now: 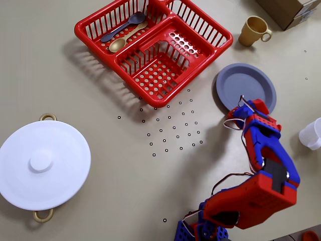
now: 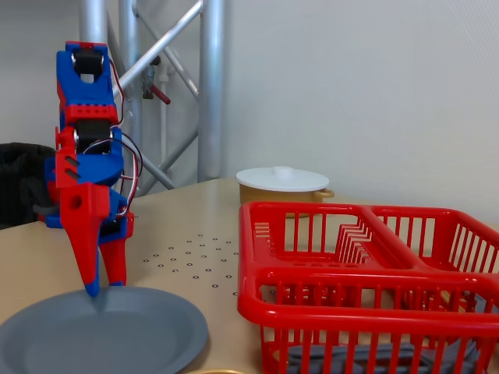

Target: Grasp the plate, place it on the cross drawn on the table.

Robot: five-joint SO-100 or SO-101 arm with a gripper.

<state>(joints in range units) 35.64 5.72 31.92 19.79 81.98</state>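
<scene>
Plate (image 1: 245, 87) lies flat on the table (image 1: 100, 100) near the right edge in the overhead view, just right of the red basket (image 1: 155, 45). Gripper (image 2: 104, 287) points down over the plate's near rim, fingers (image 2: 87, 257) slightly parted, straddling the rim; grip on it unclear. Cross not discernible.

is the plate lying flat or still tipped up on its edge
Flat. The overhead view shows the plate as a full disc, and the fixed view shows it level on the table, end effector at its rim.
</scene>
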